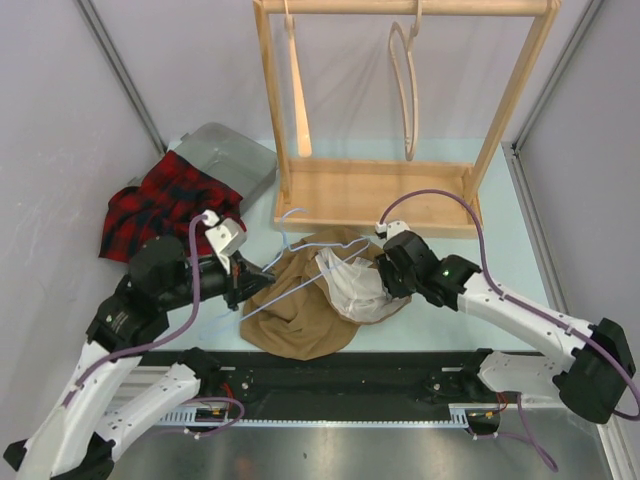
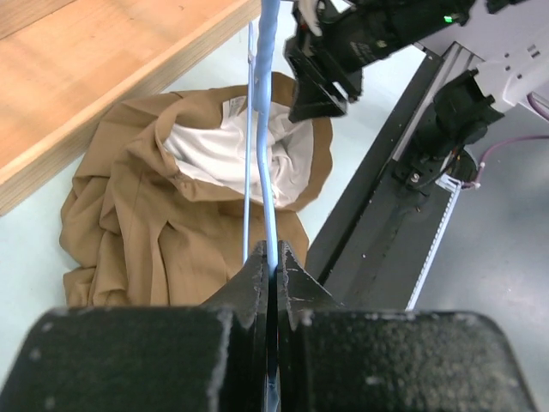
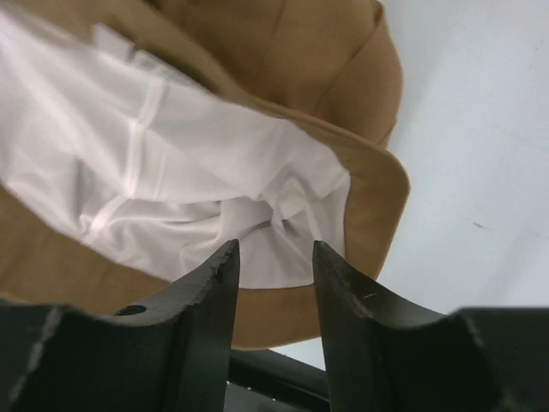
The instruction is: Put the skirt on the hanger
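The brown skirt [image 1: 300, 310] lies on the surface [image 1: 520, 230], its white-lined waistband [image 3: 382, 184] right before the half-open, empty right pincer [image 3: 274, 257], while the left pincer [image 2: 270, 262], clamped on the blue wire hanger [image 2: 260, 129], aims it lengthwise at that opening.

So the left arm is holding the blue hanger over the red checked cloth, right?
No. The left jaws do hold the blue hanger, but it lies over the brown skirt, not the red checked cloth, which sits off to the left. The left wrist view shows it.
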Robot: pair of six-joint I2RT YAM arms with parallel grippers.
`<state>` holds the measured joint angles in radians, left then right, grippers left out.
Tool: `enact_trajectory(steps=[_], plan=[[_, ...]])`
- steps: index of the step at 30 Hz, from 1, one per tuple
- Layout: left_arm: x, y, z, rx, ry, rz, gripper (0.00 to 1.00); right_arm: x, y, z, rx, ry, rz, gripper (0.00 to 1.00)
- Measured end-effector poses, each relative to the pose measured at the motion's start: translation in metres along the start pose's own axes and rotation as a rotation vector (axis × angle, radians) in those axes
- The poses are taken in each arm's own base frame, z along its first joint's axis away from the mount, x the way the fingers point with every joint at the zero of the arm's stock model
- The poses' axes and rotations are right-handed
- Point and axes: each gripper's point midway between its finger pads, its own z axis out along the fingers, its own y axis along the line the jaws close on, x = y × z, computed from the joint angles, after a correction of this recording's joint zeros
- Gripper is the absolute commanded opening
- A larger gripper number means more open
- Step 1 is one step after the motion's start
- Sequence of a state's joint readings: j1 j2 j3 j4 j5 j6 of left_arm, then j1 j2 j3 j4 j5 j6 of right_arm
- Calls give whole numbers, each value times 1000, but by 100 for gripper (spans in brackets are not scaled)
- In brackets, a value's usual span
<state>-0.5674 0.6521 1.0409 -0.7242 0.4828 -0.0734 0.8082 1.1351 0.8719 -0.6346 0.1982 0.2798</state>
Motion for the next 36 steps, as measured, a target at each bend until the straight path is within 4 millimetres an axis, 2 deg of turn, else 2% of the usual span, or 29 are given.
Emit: enact_trajectory(steps=[6,11,16,21,32,36], plan=[[17,-11,-20,12,30,3,0,4,-16,12,109,19,14,29],[36,-11,-19,22,96,-30,0,15,-21,26,159,73,14,24],[59,-12,-14,45,164,-72,0,22,-22,33,178,109,16,25],[69,-12,-8,66,203,-103,0,23,-23,34,182,110,15,27],[74,-14,4,115,238,-131,0,33,-25,51,206,166,-7,29],[71,-16,8,134,236,-138,0,27,-24,52,206,146,-7,38]])
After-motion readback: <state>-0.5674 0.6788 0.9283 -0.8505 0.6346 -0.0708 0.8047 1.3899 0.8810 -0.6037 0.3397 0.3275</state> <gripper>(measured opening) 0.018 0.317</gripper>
